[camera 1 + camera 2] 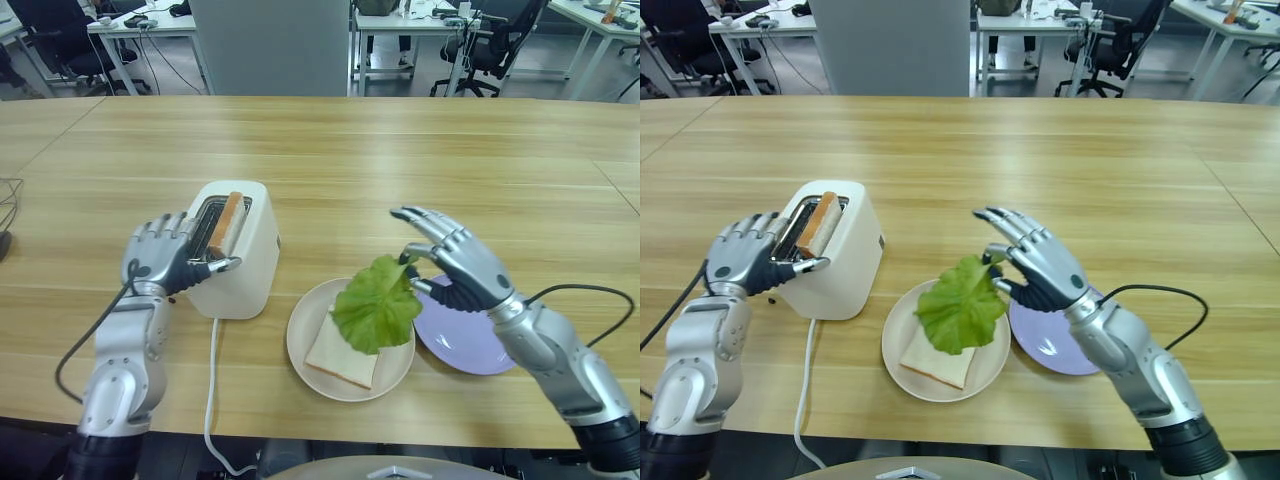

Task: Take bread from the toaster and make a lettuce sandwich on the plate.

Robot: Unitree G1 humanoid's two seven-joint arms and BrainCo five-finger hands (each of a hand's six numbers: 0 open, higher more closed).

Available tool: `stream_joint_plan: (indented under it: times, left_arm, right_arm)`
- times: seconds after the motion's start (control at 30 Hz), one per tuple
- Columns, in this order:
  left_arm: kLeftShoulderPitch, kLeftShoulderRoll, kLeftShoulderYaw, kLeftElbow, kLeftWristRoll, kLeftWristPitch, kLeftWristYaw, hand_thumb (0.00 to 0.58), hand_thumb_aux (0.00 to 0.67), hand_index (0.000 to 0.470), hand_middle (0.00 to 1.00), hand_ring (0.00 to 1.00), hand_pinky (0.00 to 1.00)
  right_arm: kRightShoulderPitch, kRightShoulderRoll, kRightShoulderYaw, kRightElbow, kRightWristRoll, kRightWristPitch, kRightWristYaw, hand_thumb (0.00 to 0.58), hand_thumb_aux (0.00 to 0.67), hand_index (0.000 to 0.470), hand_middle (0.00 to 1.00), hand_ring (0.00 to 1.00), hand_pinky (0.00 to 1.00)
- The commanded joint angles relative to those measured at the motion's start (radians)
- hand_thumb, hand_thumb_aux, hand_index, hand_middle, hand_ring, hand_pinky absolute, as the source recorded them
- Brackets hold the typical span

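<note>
A white toaster [243,272] stands left of centre with one toast slice [228,222] sticking up from its slot. My left hand [160,255] rests against the toaster's left side, fingers open, one fingertip lying over the front top edge. A beige plate [298,350] in front holds a slice of bread [340,358]. A green lettuce leaf [375,305] leans tilted over that slice, its upper right edge pinched in my right hand [455,262], which hovers just right of the plate.
A purple plate [470,350] lies under my right hand, touching the beige plate's right side. The toaster's white cord [212,390] runs to the front table edge. A wire object [8,200] sits at the far left edge. Office desks and chairs stand beyond the table.
</note>
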Motion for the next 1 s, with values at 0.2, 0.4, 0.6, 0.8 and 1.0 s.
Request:
stream_joint_plan:
  times: [0.2,0.4,0.6,0.8,1.0]
  left_arm:
    - [-0.156,0.012,-0.08,0.205,-0.026,-0.002,0.055,0.12,0.074,0.051,0.0,0.0,0.0]
    - [-0.208,0.019,-0.101,0.283,-0.061,-0.008,0.115,0.58,0.67,0.46,0.0,0.0,0.0]
    - [-0.23,0.015,-0.104,0.241,-0.116,-0.038,0.184,0.58,0.67,0.46,1.0,1.0,1.0]
    - [-0.236,0.016,-0.097,0.124,-0.157,-0.097,0.247,0.58,0.67,0.46,1.0,1.0,1.0]
    - [-0.222,0.032,-0.075,-0.032,-0.147,-0.136,0.276,0.58,0.67,0.46,1.0,1.0,1.0]
  right_arm:
    - [-0.001,0.062,0.133,0.202,-0.091,-0.024,0.026,0.58,0.67,0.46,0.0,0.0,0.0]
    - [-0.043,0.072,0.175,0.355,-0.167,-0.045,-0.029,0.58,0.67,0.46,0.0,0.0,0.0]
    - [-0.086,0.079,0.208,0.483,-0.268,-0.016,-0.117,0.58,0.67,0.46,0.0,0.0,0.0]
    - [-0.102,0.085,0.215,0.503,-0.327,0.018,-0.211,0.578,0.633,0.435,0.0,0.0,0.0]
    - [-0.111,0.08,0.211,0.478,-0.368,0.049,-0.276,0.0,0.0,0.0,0.0,0.0,0.0]
